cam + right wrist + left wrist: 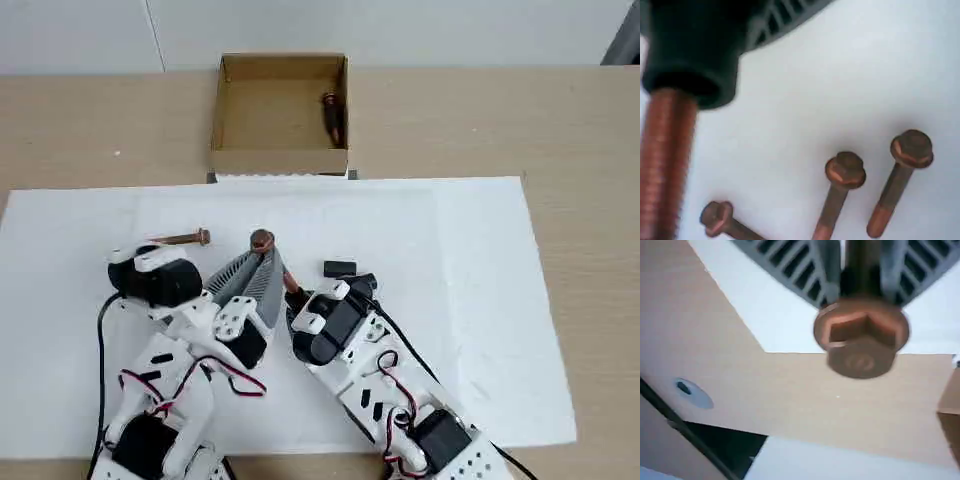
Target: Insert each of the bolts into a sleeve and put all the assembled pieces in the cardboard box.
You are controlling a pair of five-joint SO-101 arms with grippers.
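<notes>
Left gripper (264,258), closed on a bolt (860,335) just under its head, points toward the cardboard box (280,160), arm folded low; right gripper (296,292) sits at the bolt's shank, its grip impossible to tell; one assembled piece (332,115) lies in the box

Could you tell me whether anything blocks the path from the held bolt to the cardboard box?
Nothing visible does: only bare white sheet lies between the bolt in the left gripper and the cardboard box.
</notes>
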